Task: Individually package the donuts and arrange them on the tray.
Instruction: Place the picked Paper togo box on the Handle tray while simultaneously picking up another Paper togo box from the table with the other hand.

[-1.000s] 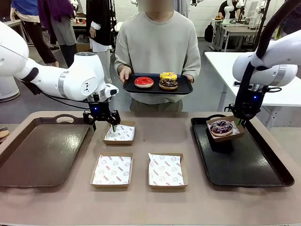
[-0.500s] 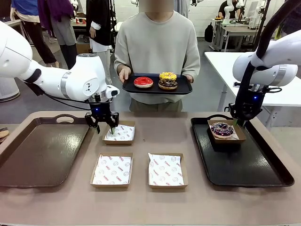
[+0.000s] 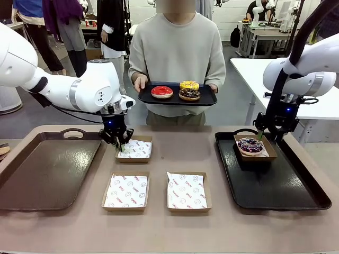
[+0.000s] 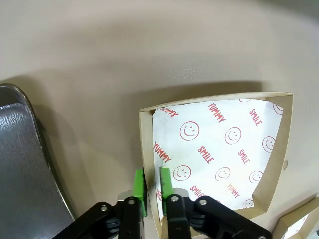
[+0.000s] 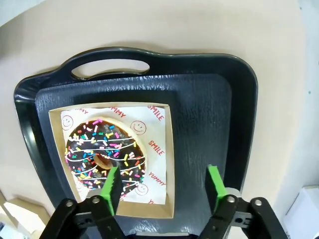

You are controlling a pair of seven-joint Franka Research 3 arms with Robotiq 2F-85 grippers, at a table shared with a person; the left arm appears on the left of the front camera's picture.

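Observation:
A dark purple-blue sprinkled donut (image 3: 249, 144) (image 5: 105, 153) lies in a paper-lined box (image 5: 157, 164) at the far end of the black tray (image 3: 286, 190) (image 5: 199, 99). Just above it my right gripper (image 3: 269, 136) (image 5: 162, 188) is open, holding nothing. My left gripper (image 3: 121, 144) (image 4: 152, 185) has its green pads on either side of the left wall of an empty lined box (image 3: 134, 150) (image 4: 219, 149), nearly shut on it. A person holds a small tray (image 3: 206, 100) with a red donut (image 3: 162, 91) and a yellow donut (image 3: 189, 85) on a chocolate donut (image 3: 189, 94).
Two more empty lined boxes (image 3: 126, 190) (image 3: 188, 190) sit side by side near the table's front. A large brown tray (image 3: 42, 174) (image 4: 20, 164) lies at the left, close to my left gripper. A white table (image 3: 318, 90) stands beyond the right arm.
My right gripper has opened and let go of the donut's box, which now rests flat on the black tray. My left gripper has closed onto the empty box's wall.

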